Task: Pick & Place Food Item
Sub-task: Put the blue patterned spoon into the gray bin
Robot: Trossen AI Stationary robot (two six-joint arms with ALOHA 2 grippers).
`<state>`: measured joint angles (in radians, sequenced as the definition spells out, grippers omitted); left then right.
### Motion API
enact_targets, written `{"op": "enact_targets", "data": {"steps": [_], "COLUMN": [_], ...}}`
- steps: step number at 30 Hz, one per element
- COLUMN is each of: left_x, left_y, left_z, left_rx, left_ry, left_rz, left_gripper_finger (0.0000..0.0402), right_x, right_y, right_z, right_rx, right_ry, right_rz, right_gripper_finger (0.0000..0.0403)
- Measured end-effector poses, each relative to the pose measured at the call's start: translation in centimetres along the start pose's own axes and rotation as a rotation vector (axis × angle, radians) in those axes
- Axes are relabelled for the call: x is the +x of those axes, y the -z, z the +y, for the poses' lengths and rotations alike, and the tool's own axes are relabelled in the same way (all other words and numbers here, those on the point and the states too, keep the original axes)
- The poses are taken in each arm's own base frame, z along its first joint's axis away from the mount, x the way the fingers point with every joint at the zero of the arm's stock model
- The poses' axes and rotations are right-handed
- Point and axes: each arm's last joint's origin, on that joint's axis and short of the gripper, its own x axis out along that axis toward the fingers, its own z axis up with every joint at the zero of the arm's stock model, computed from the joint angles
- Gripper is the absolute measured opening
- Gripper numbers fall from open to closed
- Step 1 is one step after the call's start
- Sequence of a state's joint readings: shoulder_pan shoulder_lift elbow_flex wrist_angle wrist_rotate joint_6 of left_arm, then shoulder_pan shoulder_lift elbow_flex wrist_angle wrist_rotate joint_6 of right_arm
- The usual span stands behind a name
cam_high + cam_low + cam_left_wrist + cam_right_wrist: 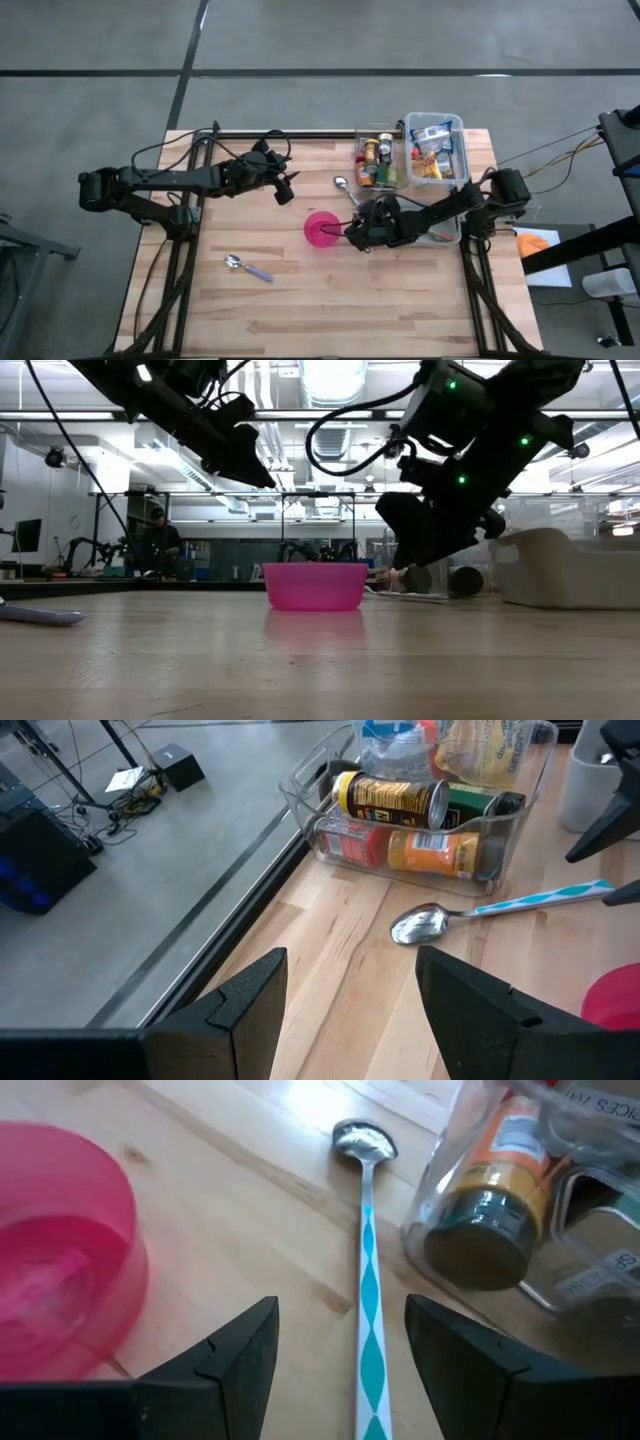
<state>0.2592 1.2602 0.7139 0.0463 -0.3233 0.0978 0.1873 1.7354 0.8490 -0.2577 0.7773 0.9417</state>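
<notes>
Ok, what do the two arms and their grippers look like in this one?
Both arms are dark, jointed, and draped with looping black cables. The left gripper and right gripper each end in two black, angular, wedge-shaped fingers. In the low view, small green lights glow on the right arm. No markings show.

No brand or number is legible anywhere. Cans (400, 795) in the clear bin (505, 860) carry printed labels, print too fine to make out. Labels (600, 1100) at the right wrist view's edge show the word "SPICES", partly cut off.
</notes>
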Motion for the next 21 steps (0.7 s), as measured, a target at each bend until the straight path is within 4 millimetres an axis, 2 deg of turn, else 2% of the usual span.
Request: {"op": "enact_targets", "data": {"steps": [5, 13, 18, 21], "left_x": [0.0, 0.0, 0.0, 0.0], "left_y": [0.0, 0.1, 0.1, 0.1], "left_z": [0.0, 0.0, 0.0, 0.0], "left_rx": [0.001, 0.002, 0.004, 0.005], "left_ry": [0.000, 0.000, 0.001, 0.001], "left_rz": [0.003, 0.007, 0.012, 0.014], "left_gripper_finger": [0.0224, 0.0224, 0.0224, 0.0224], "right_x": [-0.5, -2.0, -2.2, -1.8], "right_y": [-0.1, -1.6, -3.1, -4.5], "right_z": [0.2, 0.6, 0.8, 1.1], "right_rx": [0.004, 0.039, 0.299, 0.304], "right_ry": [-0.022, -0.070, -0.056, -0.041], "right_rz": [-0.004, -0.035, -0.012, 0.058], "right_gripper_finger": [0.0216, 0.0216, 0.0216, 0.0216]}}
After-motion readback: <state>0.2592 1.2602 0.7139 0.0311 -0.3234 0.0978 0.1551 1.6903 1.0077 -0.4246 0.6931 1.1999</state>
